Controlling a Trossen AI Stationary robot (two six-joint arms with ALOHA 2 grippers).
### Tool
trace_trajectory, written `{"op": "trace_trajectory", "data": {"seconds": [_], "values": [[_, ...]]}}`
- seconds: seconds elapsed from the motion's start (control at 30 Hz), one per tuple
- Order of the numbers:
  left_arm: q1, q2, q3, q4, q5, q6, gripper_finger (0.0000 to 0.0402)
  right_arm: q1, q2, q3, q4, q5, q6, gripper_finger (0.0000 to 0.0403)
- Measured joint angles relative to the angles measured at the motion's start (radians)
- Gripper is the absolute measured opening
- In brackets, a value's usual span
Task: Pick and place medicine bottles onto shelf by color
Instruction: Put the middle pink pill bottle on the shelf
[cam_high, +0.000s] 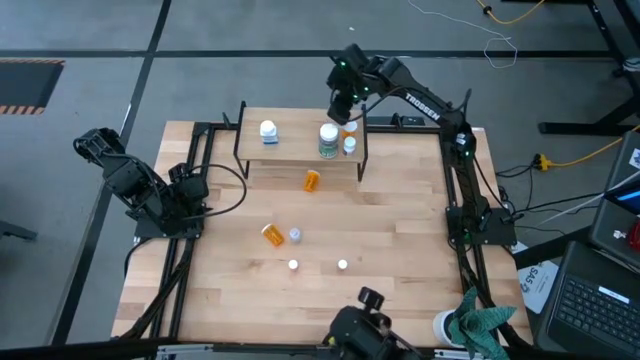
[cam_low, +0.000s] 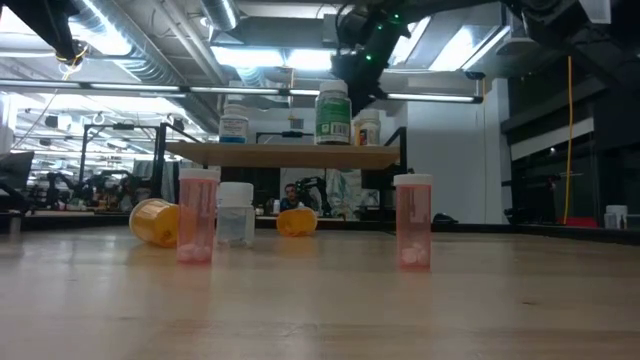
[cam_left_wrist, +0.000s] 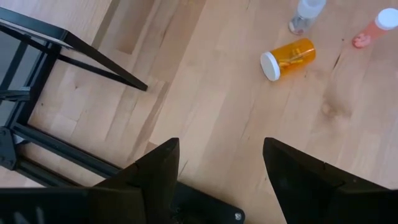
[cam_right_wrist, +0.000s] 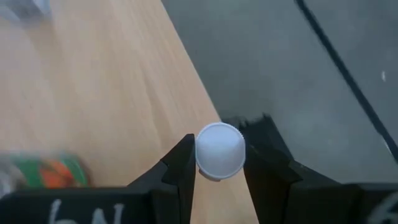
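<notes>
A white-capped bottle (cam_right_wrist: 219, 151) is pinched by the right gripper (cam_right_wrist: 217, 163) above the shelf's (cam_high: 295, 148) far right corner; the left gripper (cam_left_wrist: 221, 163) is held spread.

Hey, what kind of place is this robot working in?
Probably a robotics lab or workshop. The low view shows exposed ceiling ducts and strip lights over benches of equipment. From above, cables trail over the bare floor beside an open laptop.

The white cap (cam_right_wrist: 219, 151) between the right gripper (cam_right_wrist: 217, 163)'s fingers hid its bottle's body. The green bottle (cam_right_wrist: 45, 173) nearby was blurred, its label unreadable. Pills inside the near pink bottles (cam_low: 413, 222) were too small to tell apart.
</notes>
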Motion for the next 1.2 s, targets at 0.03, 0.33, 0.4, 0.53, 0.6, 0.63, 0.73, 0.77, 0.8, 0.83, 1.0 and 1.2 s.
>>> {"op": "trace_trajectory", "data": {"seconds": [0.03, 0.33, 0.4, 0.53, 0.6, 0.63, 0.73, 0.77, 0.8, 0.83, 1.0, 1.2], "values": [[0.0, 0.0, 0.0, 0.0, 0.0, 0.0, 0.0228, -0.003, 0.0, 0.0, -0.032, 0.005, 0.0, 0.0117], [0.0, 0.0, 0.0, 0.013, 0.0, -0.001, 0.0228, -0.004, 0.002, 0.0, -0.069, 0.0, 0.031, 0.0117], [0.0, 0.0, 0.0, 0.015, 0.0, -0.001, 0.0228, -0.005, 0.002, -0.003, -0.07, -0.027, 0.041, 0.0117], [0.0, 0.0, 0.0, 0.014, 0.0, -0.001, 0.0228, 0.001, 0.002, -0.005, -0.071, -0.051, 0.053, 0.0117], [0.0, 0.0, 0.0, 0.014, 0.0, -0.001, 0.0228, 0.004, 0.002, -0.005, -0.071, -0.053, 0.053, 0.0117], [0.0, 0.0, 0.0, 0.014, 0.0, -0.004, 0.0228, 0.007, 0.002, -0.005, -0.07, -0.053, 0.053, 0.0117], [0.0, 0.0, 0.0, 0.014, 0.0, -0.009, 0.0228, 0.01, 0.002, -0.005, -0.036, -0.053, 0.053, 0.0117], [0.0, 0.0, 0.0, 0.014, 0.0, -0.009, 0.0228, 0.01, 0.002, -0.005, -0.021, -0.053, 0.053, 0.0117], [0.0, 0.0, 0.0, 0.014, 0.0, -0.009, 0.0228, 0.01, 0.002, -0.005, -0.009, -0.053, 0.055, 0.0117], [0.0, 0.0, 0.0, 0.014, 0.0, -0.009, 0.0228, 0.01, 0.002, -0.005, 0.003, -0.06, 0.058, 0.0117], [0.0, 0.0, 0.0, 0.014, 0.0, -0.009, 0.0228, 0.021, 0.004, -0.005, 0.065, -0.128, 0.079, 0.0117], [0.0, 0.0, 0.0, 0.014, -0.001, -0.01, 0.0228, 0.029, 0.004, -0.005, 0.06, -0.062, 0.053, 0.0117]]}}
